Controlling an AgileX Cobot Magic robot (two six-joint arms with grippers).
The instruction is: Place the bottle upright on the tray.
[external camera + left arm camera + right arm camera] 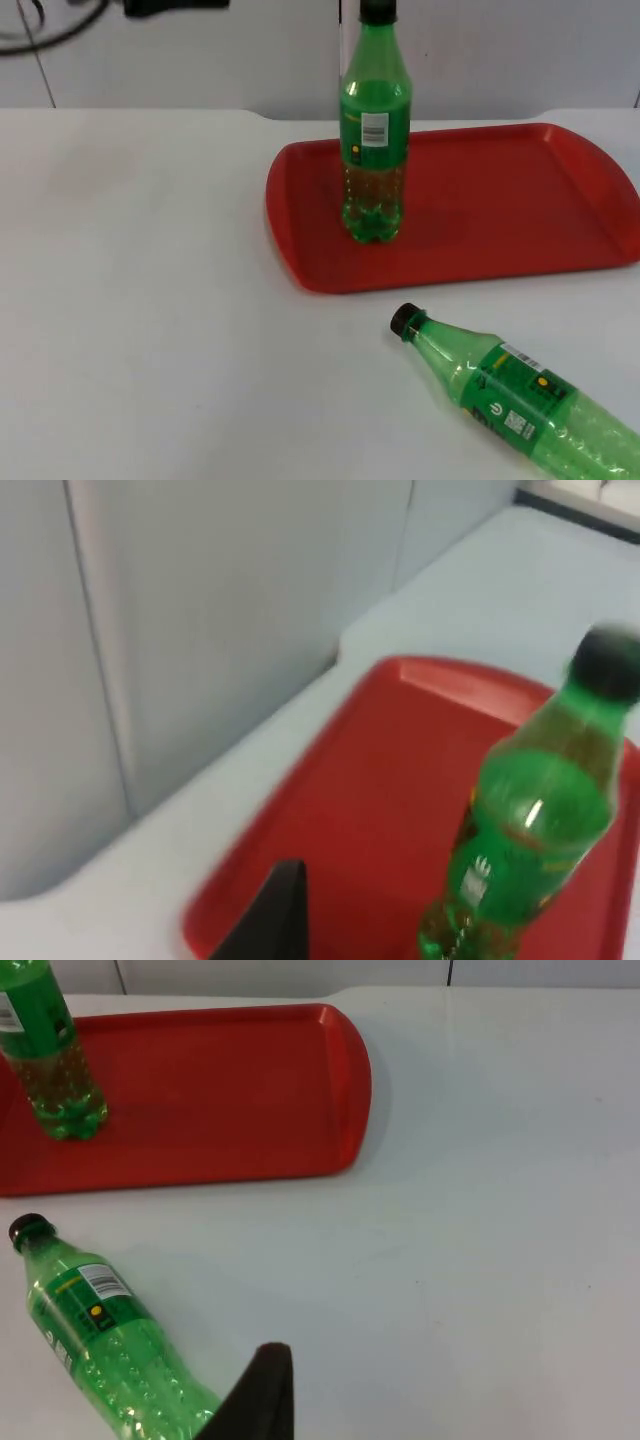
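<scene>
Top view: fixed camera, high, facing down and forward across white table [150,300] toward grey partition wall [500,50].

Left wrist view: close over red tray [330,810], facing wall and standing bottle [530,820].

Right wrist view: farther back over table, facing tray, with lying bottle [100,1350] nearer.

All three views share tray and standing bottle; top and right wrist views share lying bottle.

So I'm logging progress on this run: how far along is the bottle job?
Partly done. One green bottle already stands upright on the red tray. Nothing is in hand: a second green bottle lies on its side on the white table in front of the tray, ungripped. The right gripper's fingertip hangs near it. Left: grasp that bottle and stand it on the tray.
</scene>
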